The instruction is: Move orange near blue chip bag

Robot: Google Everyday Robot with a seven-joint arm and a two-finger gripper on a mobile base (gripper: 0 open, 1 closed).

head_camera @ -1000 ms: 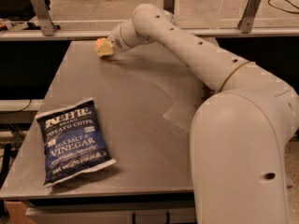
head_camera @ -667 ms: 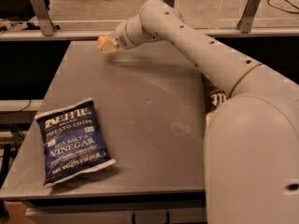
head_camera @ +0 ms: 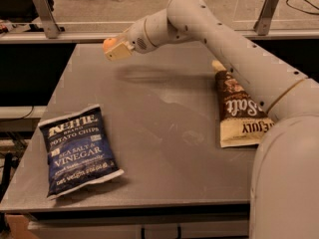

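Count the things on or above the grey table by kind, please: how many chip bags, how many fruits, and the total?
Chip bags: 2, the dark navy-blue Kettle Brand potato chip bag and the brown-and-cream Late July chip bag.
Fruit: 1, the small round orange, held in the gripper above the far left part of the grey metal table.
Total: 3.

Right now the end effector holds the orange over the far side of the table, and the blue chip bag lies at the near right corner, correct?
Not quite. The blue chip bag lies at the near left corner, as the camera view shows. The end effector does hold the orange over the far side of the table.
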